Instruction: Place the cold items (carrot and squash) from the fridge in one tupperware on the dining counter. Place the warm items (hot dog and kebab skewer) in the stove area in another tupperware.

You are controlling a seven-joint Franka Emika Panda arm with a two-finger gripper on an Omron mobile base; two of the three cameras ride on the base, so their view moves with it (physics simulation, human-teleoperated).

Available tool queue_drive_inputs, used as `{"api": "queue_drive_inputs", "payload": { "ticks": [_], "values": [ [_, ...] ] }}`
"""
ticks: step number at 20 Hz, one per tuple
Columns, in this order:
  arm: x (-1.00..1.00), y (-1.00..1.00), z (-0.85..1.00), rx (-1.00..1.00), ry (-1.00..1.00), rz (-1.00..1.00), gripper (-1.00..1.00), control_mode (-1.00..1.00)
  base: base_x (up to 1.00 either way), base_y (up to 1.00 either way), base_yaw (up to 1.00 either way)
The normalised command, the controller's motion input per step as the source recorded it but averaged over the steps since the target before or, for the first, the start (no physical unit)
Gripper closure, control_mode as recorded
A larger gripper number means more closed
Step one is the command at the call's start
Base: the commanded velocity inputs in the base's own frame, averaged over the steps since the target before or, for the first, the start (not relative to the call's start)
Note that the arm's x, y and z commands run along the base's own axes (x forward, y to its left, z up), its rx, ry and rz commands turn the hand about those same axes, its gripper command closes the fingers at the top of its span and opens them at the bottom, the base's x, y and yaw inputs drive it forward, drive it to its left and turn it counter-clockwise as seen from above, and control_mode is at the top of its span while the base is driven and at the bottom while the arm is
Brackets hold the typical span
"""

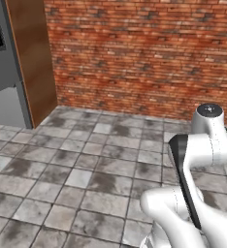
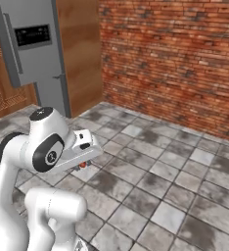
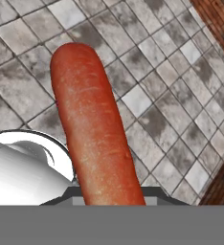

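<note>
- Carrot [image 3: 95, 139] is in your gripper [image 2: 82, 165]: in the hand view it runs up from between the finger tips at the bottom edge, blunt rounded end toward the top, leaning slightly left.
- Jaws are clamped on the carrot's lower end; the tips themselves show on either side of it, but you can't see the contact faces.
- Right base view gives you a small orange-red bit under the white hand, low and in front of the arm's elbow: that's the same carrot, mostly hidden by the hand.
- Carrot hangs above the tiled floor [image 1: 86, 164], grey and white squares, not touching it.
- Arm [image 1: 202, 160] is folded close to the base in both base views, hand tucked low.
- Fridge [image 2: 35, 54] stands at the upper left in the right base view: grey door with a dark display panel and a vertical handle, brown wood panelling [image 2: 80, 54] just beside it on the right.
- Left base view shows you the fridge's grey side at the far left with the same wood panel next to it.
- Red brick wall [image 1: 144, 53] runs across the back, well apart from the arm.
</note>
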Motion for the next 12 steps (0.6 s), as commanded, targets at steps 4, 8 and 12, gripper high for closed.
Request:
{"api": "queue_drive_inputs", "payload": {
  "ticks": [4,8,12],
  "values": [
    [0.0,0.0,0.0,0.0,0.0,0.0,1.0,1.0,-0.65,-1.0,0.0],
    [0.0,0.0,0.0,0.0,0.0,0.0,1.0,1.0,-0.72,-0.98,-0.04],
    [0.0,0.0,0.0,0.0,0.0,0.0,1.0,1.0,-0.82,-0.92,-0.23]
  ]
}}
